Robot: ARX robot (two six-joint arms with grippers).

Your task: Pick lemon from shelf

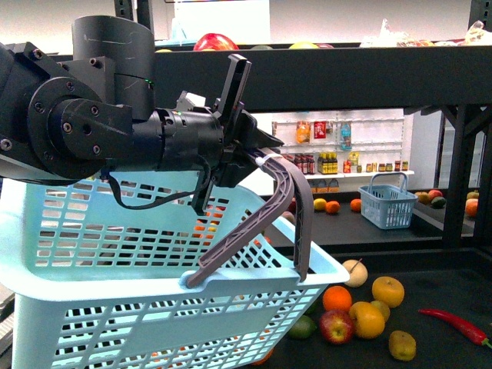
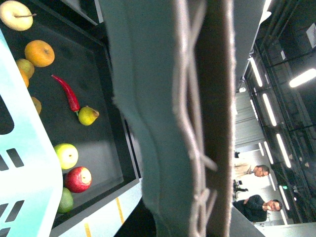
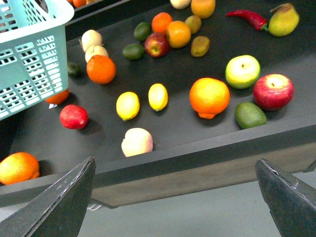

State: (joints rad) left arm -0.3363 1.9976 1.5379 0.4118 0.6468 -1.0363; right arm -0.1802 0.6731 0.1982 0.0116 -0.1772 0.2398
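Approach step, I judge: right gripper [image 3: 180, 197], jaws spread wide, is hovering outside shelf [image 3: 197, 158] lip; next needs reaching lemon [image 3: 127, 105] beyond it. Left gripper [image 1: 250, 150] is clamping basket handle [image 1: 296, 200].

The shelf [image 3: 207, 157] is black throughout, trays and front lip alike; on it one lemon [image 3: 128, 105] and a second lemon [image 3: 158, 97] are plain bright yellow. The basket [image 1: 115, 231] is pale turquoise, its walls patterned with rows of small slots; its handle [image 1: 257, 223] is dull grey; the left tool [image 1: 257, 157] is black; the right tool [image 3: 175, 163] is dark grey with pale, scuffed edges. The orange [image 3: 209, 96] is deep orange; the chilli [image 3: 249, 19] is glossy red; one apple [image 3: 242, 71] is yellow-green and the other apple [image 3: 273, 91] is red.
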